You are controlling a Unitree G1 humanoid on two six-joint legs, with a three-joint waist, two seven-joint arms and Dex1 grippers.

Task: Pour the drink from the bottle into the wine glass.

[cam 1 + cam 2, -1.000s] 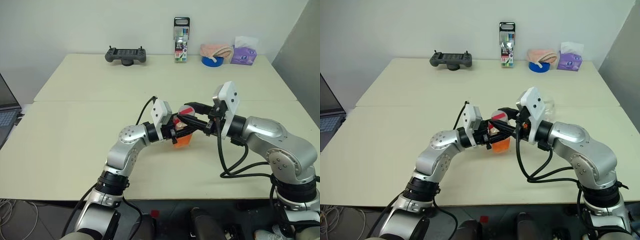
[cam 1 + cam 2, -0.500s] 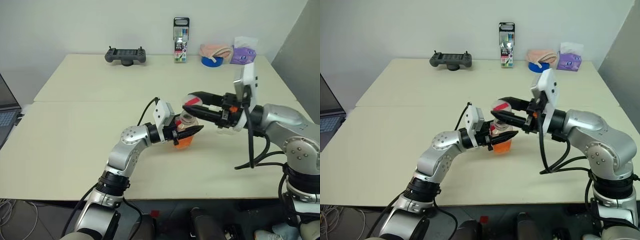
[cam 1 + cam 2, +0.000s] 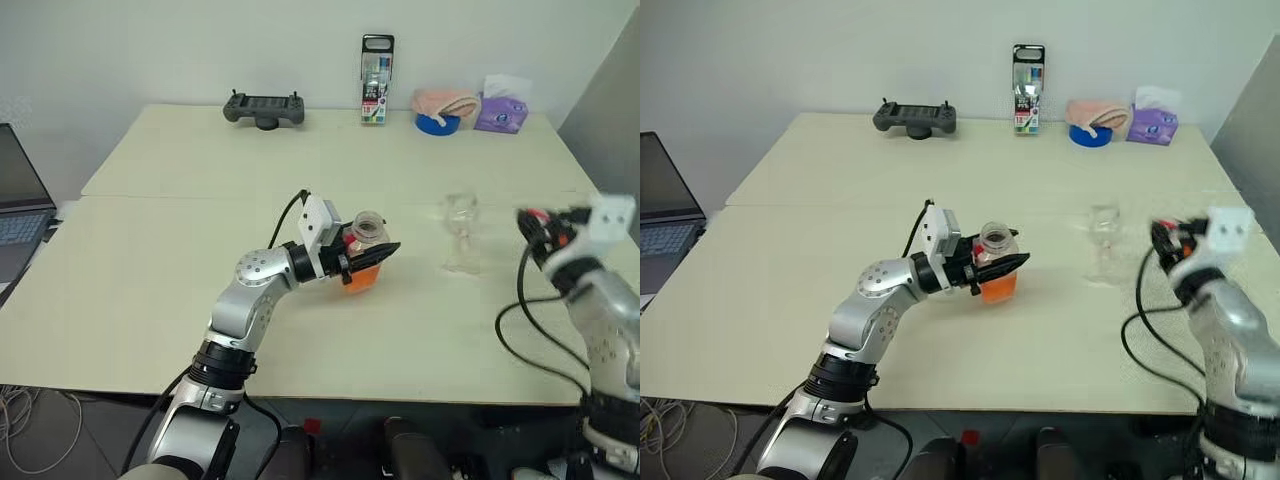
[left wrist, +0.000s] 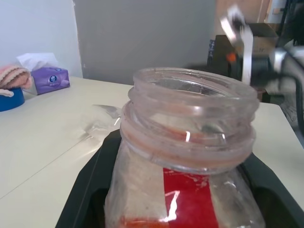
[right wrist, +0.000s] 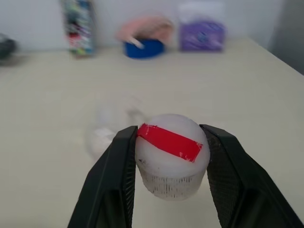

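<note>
Clear plastic bottle [image 3: 366, 252], uncapped, upright near the middle of the pale surface [image 3: 180, 290], orange-red drink [image 3: 362, 280] low in its base, red label stripe down the side. Clamped by the left gripper [image 3: 372, 258], black fingers [image 4: 90, 185] pressed against both sides of the body below the threaded neck. White cap [image 5: 172, 154] with a strip of red tape across the top, off the bottle and pinched between the fingers of the right gripper [image 5: 171, 156], out toward the right edge of the surface, well apart from the bottle. Wine glass [image 3: 460, 232] standing upright between bottle and right gripper, nearer the latter; bare surface between glass and bottle mouth.

Along the far edge: a dark handheld controller [image 3: 262, 108] at the left, a tall black-topped pack with coloured contents [image 3: 376, 80] near the middle, then a blue tape roll [image 3: 436, 123] with a pink cloth [image 3: 446, 101] draped on it, and a purple tissue pack [image 3: 502, 110] at the far right. All well clear of the bottle and glass. An open laptop [image 3: 22, 205] beyond the left edge of the surface. Black cables looping off both wrists, none lying across the stretch between bottle and glass.
</note>
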